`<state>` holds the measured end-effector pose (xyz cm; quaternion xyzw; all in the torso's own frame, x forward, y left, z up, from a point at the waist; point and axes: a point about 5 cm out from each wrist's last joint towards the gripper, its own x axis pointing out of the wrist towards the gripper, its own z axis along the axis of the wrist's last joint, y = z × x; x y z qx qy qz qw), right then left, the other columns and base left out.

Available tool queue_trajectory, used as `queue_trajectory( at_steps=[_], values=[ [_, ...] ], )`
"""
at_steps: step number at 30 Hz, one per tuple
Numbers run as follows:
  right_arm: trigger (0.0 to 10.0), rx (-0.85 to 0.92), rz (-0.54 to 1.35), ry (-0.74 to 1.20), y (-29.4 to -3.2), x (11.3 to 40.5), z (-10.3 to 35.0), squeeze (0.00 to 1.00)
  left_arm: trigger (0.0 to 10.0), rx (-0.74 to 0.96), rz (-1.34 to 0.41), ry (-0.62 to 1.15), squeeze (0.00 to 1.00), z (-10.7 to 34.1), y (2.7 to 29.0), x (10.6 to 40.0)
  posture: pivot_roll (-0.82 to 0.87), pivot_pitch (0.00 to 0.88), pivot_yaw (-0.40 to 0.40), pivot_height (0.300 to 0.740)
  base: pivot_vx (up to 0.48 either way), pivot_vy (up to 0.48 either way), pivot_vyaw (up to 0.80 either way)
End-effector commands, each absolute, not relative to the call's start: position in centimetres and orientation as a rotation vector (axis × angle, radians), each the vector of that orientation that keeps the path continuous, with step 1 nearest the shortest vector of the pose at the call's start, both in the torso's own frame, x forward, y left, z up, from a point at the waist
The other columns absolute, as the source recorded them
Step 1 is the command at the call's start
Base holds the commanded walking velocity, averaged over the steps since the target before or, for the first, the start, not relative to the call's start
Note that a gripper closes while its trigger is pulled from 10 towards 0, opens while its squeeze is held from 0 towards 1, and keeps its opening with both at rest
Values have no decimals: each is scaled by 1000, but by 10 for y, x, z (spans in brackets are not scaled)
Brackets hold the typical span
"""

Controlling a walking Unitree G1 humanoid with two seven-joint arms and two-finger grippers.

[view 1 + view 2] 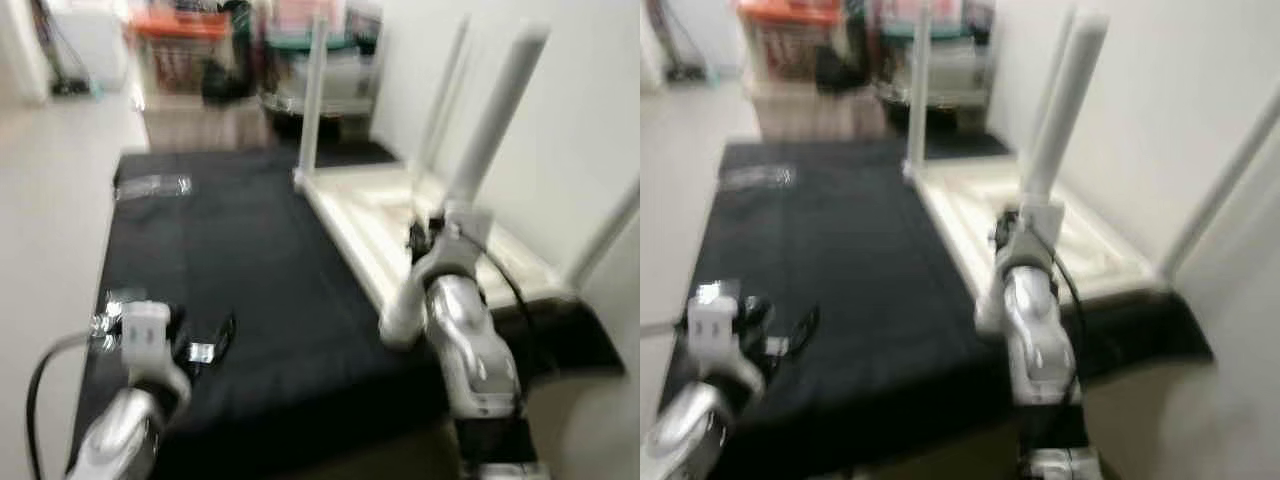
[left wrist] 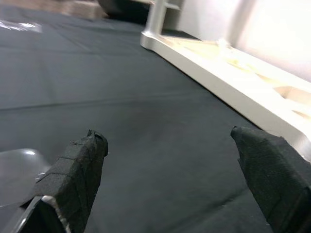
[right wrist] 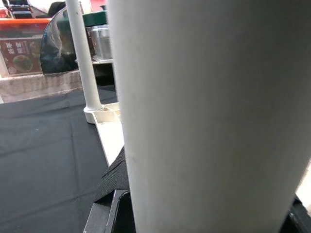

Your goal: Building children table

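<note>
We've got the white tabletop (image 1: 440, 235) lying upside down on the black mat (image 1: 250, 280), along the mat's right edge by the wall.

Progress, as we read it: legs already stand upright at the far-left corner (image 1: 313, 95), the far-right corner and the near-right corner. The fourth is in hand, so we're on the last leg, then flipping the table upright remains. Head views are blurred, so we can't confirm how well any leg is seated.

Right gripper (image 1: 440, 235) is clamped on the white leg (image 1: 497, 115), held over the near-left part of the tabletop. Its long axis runs near vertical, upper end tilted slightly right and far, lower end pointing down at the tabletop. We can't tell whether it's already in its socket.

Left gripper (image 2: 170, 145) is released, fingers (image 2: 82, 160) spread wide, holding nothing, low over the mat's near-left area. A clear plastic bag (image 1: 150, 187) sits at the far-left of the mat.
</note>
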<state>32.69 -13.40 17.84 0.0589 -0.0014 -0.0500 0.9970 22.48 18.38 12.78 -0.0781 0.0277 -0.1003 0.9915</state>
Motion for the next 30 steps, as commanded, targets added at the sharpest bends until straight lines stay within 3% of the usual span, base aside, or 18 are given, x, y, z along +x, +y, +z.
queue_trajectory(
  at_steps=[1,30],
  values=[
    [10000,115,-108,185,-136,321,137,0,10000,-155,-214,64,0,126,181,226,91,0,-107,740,0,0,0],
    [10000,107,-42,179,-129,322,137,0,10000,-148,-225,68,0,125,180,226,90,0,-105,740,0,0,0]
  ],
)
